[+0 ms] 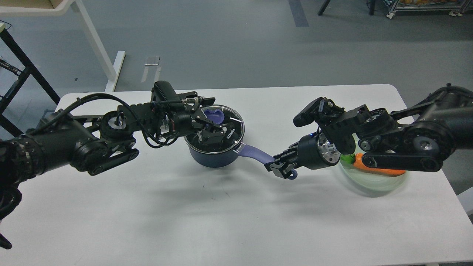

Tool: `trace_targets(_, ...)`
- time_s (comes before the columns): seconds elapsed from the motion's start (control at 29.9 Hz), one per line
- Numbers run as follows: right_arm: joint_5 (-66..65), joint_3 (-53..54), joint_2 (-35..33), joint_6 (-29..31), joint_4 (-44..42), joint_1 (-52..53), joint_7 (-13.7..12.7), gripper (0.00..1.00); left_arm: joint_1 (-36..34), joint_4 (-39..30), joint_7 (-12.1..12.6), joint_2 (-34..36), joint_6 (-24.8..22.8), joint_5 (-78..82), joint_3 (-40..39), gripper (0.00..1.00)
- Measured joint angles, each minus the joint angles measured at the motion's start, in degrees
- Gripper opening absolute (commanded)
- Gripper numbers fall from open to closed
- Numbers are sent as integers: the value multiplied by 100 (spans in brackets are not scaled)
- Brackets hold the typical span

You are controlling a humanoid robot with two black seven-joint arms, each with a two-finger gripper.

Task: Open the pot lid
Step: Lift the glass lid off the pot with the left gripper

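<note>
Both arms are working at the saucepan on the white table (147,221).

Nearest, at about five o'clock from the pan, the right end effector (281,166) is clamping the far end of the long purple-blue handle (255,153), fingers clenched around it beside the hanging hole. Just behind that wrist, at three o'clock, a pale green glass plate (373,183) is carrying an orange carrot (380,170) and something green (346,158). The small dark navy saucepan (214,157) is sitting at the table's middle, and the round clear glass lid with the metal rim and white "KONKA" lettering (231,127) is lying on its top. The left end effector (212,125), coming from nine o'clock, is hovering over the lid by the purple-blue knob (214,115); it is not grasping the knob yet.
</note>
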Motion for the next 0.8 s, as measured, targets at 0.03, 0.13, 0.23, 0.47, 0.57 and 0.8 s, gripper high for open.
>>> trace_targets(0.03,0,0,0,0,0,-1,0,22,28,3,-3,-1,7,0,4,91)
trace_targets(0.13,0,0,-1,0,0,-4,0,22,91,34,-17,-2,46,0,9,78)
trace_targets(0.23,0,0,-1,0,-1,-5,0,22,107,61,-35,-2,65,-6,10,68)
trace_targets(0.47,-1,-3,4,1,0,0,2,22,117,80,-124,13,75,-21,3,45)
trace_targets(0.57,-1,-3,0,1,1,8,2,22,110,80,-171,15,77,-54,-14,43)
trace_targets(0.8,0,1,-12,-6,-12,28,0,22,-137,-17,-397,332,87,-547,-91,43)
